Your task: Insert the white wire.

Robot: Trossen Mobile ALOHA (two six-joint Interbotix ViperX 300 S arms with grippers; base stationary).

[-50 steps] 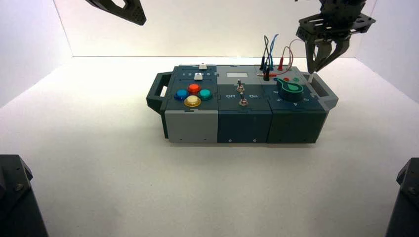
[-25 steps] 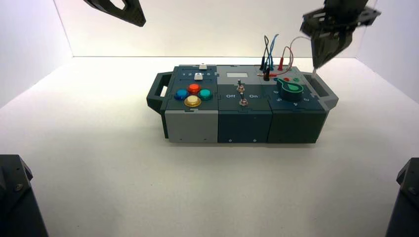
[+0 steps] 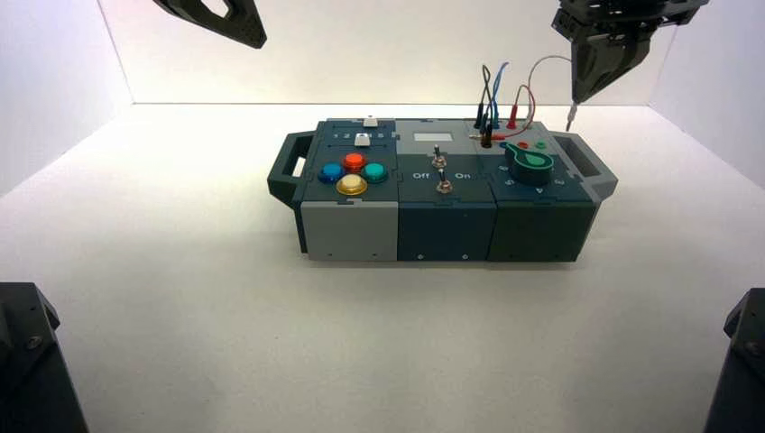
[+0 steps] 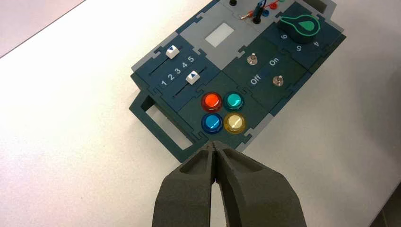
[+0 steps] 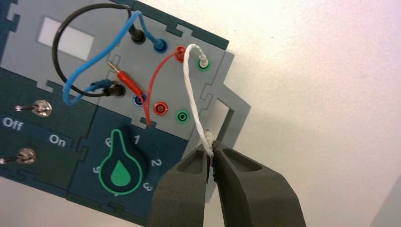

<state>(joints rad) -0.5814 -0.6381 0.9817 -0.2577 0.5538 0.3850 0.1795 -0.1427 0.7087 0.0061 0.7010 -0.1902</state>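
1. My right gripper [image 5: 211, 146] has risen from the box's right handle [image 5: 232, 124], lifting the white wire [image 5: 190, 90].
2. My fingers are closed on it near its loose plug [image 5: 208, 135], above the box [image 3: 442, 230].
3. Its other end sits in the far green socket [image 5: 203, 65]; the near green socket [image 5: 182, 116] looks left to fill.
4. My left gripper [image 4: 213, 144] hangs closed off the box's left end.

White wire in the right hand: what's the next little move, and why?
Probably ease the right hand over the empty green-ringed socket: it grips the thin white wire near its loose end, whose far end already sits in another green-ringed socket, while this one stands open.
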